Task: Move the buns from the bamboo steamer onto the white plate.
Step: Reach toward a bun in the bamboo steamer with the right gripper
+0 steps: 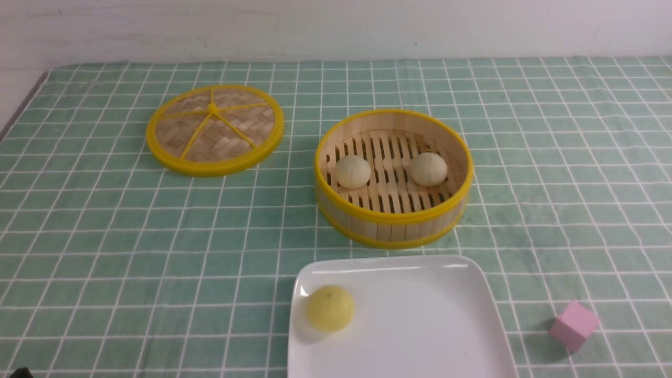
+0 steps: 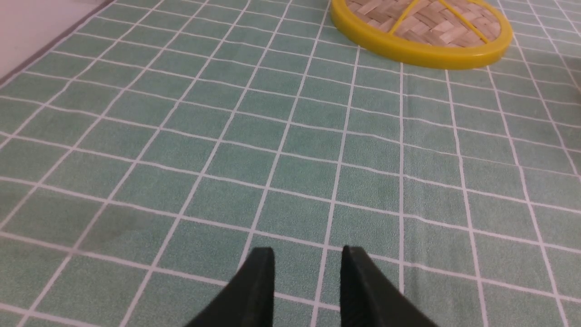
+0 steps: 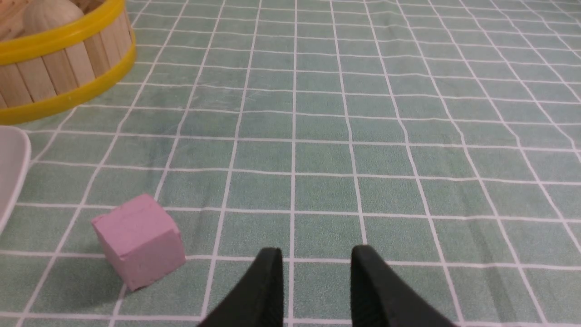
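Note:
Two pale buns, one on the left (image 1: 353, 171) and one on the right (image 1: 428, 169), lie on the slatted floor of the bamboo steamer (image 1: 394, 223) at the table's middle. The white plate (image 1: 420, 325) sits in front of the steamer and carries only a smooth yellow ball (image 1: 330, 308). Over bare cloth, my left gripper (image 2: 307, 250) is open, with nothing between its fingers. My right gripper (image 3: 316, 251) is open too, over cloth to the right of the plate's edge (image 3: 11, 168). From there I see the steamer's wall (image 3: 59, 68) and one bun's top (image 3: 50, 13). Only a bit of my left arm reaches into the front view.
The woven steamer lid (image 1: 214, 129) lies flat at the back left, and its rim (image 2: 422, 50) shows ahead of the left gripper. A pink cube (image 1: 573, 325) stands right of the plate, close to the right gripper (image 3: 138, 240). A green checked cloth covers the table.

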